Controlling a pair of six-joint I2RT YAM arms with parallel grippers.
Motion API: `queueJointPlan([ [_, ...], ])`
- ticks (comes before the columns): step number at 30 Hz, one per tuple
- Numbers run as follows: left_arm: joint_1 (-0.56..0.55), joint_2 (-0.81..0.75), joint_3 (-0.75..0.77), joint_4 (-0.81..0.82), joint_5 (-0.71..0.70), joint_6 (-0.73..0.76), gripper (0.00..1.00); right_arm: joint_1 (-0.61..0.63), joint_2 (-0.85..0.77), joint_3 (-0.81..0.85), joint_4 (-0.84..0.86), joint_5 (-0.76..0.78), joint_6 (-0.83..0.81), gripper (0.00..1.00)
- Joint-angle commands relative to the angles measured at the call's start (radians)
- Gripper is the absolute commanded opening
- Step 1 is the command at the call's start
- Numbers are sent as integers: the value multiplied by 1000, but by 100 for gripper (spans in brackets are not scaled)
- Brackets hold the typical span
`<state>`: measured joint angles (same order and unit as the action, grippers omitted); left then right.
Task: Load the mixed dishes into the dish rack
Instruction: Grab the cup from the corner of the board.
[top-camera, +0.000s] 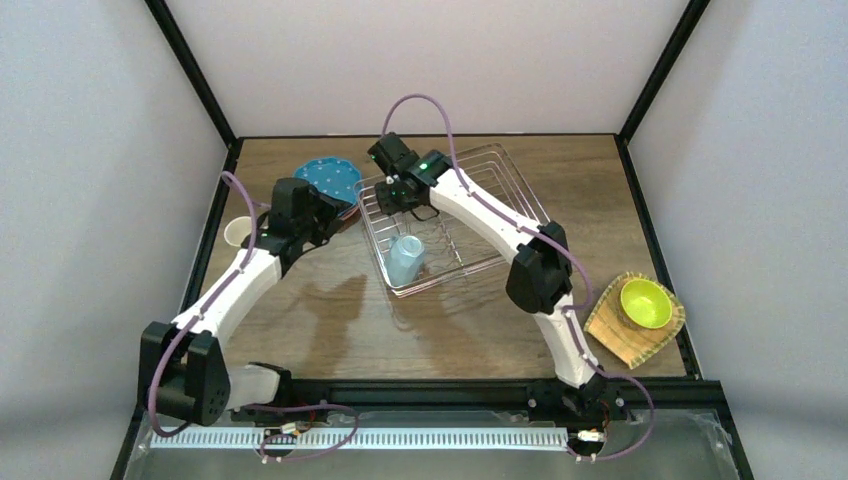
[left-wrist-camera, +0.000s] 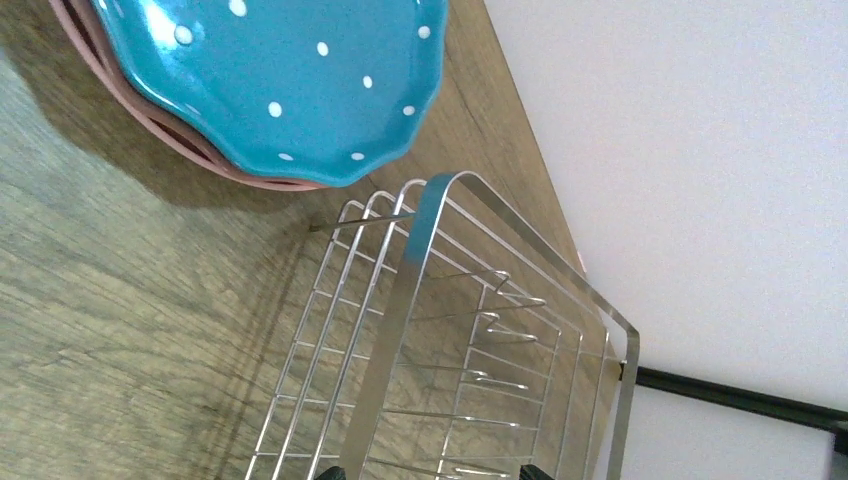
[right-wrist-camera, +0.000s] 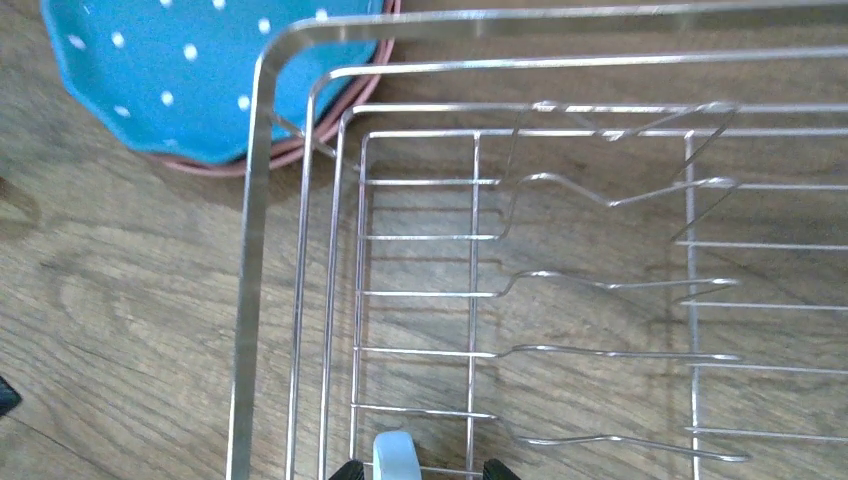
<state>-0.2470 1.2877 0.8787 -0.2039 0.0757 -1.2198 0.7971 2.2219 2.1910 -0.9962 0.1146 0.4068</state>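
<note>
The wire dish rack (top-camera: 470, 200) sits mid-table with a light blue mug (top-camera: 406, 258) lying in its near end. My right gripper (top-camera: 418, 208) hangs over the rack's far left part. Its jaws are open, and a light blue piece of the mug (right-wrist-camera: 393, 455) shows between the fingertips (right-wrist-camera: 497, 470), with a gap on the right. My left gripper (left-wrist-camera: 435, 472) is open and holds nothing, just over the rack's left rim (left-wrist-camera: 395, 330). A blue dotted plate (top-camera: 328, 177) lies on a pink plate (left-wrist-camera: 200, 160) beside the rack's far left corner.
A pale mug (top-camera: 238, 232) stands at the table's left edge behind the left arm. A lime bowl (top-camera: 645, 303) rests on a woven tan cloth (top-camera: 610, 335) at the near right. Black frame posts border the table.
</note>
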Motion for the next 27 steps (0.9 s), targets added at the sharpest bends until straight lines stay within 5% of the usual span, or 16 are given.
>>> queueJointPlan([
  [1, -1, -39, -3, -65, -53, 5, 100, -15, -70, 33, 34, 23, 5, 67],
  [6, 4, -86, -11, -168, -166, -54, 100, -23, -115, 29, 60, 12, -26, 68],
  [18, 6, -175, -13, -488, -472, -478, 100, -27, -328, -251, 234, -11, -75, 70],
  [27, 20, -93, 54, -552, -591, -548, 100, -27, -513, -531, 365, -54, -75, 70],
])
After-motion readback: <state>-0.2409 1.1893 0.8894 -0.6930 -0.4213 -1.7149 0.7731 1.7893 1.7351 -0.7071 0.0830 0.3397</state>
